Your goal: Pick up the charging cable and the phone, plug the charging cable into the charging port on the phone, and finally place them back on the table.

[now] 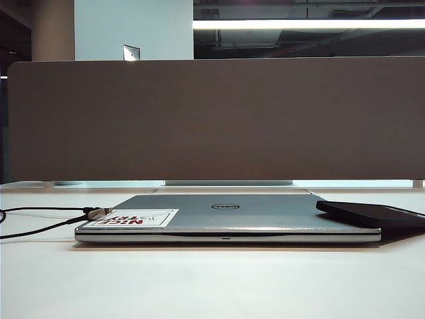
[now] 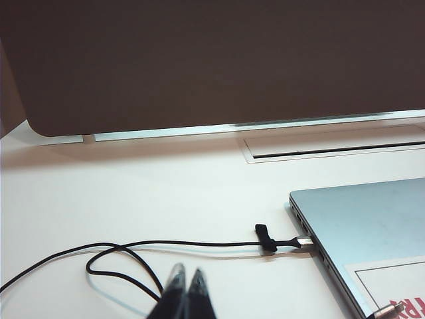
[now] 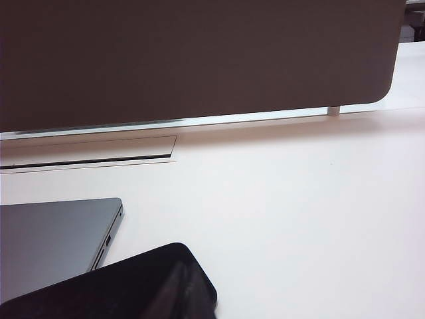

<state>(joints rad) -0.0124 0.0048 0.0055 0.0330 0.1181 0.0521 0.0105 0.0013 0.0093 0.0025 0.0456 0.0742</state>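
White table (image 1: pixel 212 286), closed end effectors (image 2: pixel 186 292) (image 3: pixel 186 292) above.

The phone (image 3: pixel 119 286) is cut off at the six o'clock edge, its charging port unseen. The charging cable (image 1: pixel 40 229) leaves frame at nine o'clock. The right gripper's fingertips (image 3: pixel 179 292) are blurred.

A grey-brown divider panel (image 1: pixel 212 119) stands across the far edge of the desk, a bright gap beneath it. Behind it rise a pale blue wall (image 1: pixel 133 30) and a dark ceiling with a long fluorescent strip light (image 1: pixel 309 24).
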